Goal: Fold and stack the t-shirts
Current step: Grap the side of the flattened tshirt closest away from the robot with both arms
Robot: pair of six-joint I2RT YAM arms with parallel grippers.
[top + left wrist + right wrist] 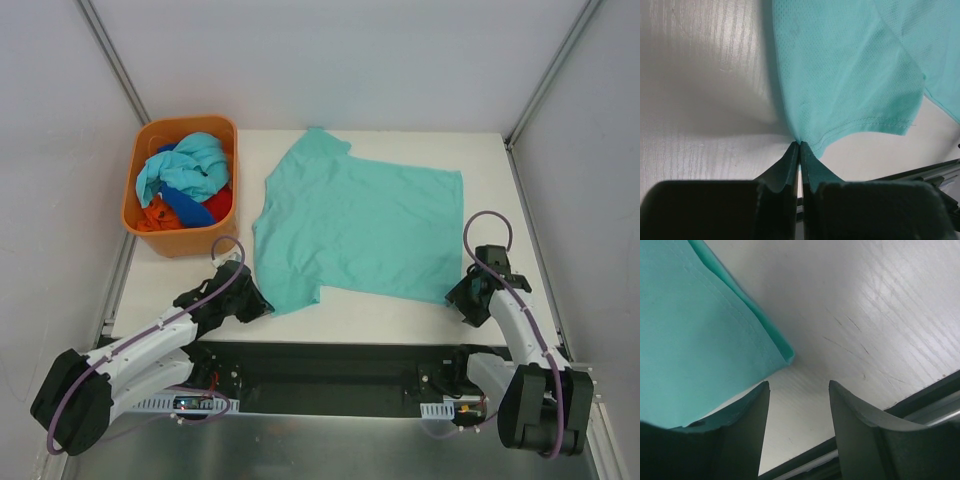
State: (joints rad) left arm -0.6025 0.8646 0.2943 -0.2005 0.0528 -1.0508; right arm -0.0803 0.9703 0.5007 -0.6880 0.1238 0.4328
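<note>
A teal-green t-shirt (360, 225) lies spread flat on the white table (500, 180). My left gripper (262, 308) is at the shirt's near left corner. In the left wrist view its jaws (800, 145) are pressed together on a pinch of the shirt's hemmed edge (850, 75). My right gripper (462, 300) is at the near right corner with its fingers apart (799, 385). Only bare table shows between them, and the folded shirt corner (785, 356) lies just ahead of the left finger. More t-shirts, light aqua (190, 160), blue (192, 207) and orange-red (160, 215), are bunched in the basket.
The orange plastic basket (137, 180) stands at the table's far left corner, next to the shirt's sleeve. Grey walls enclose the table on three sides. A black rail (330, 360) runs along the near edge between the arm bases.
</note>
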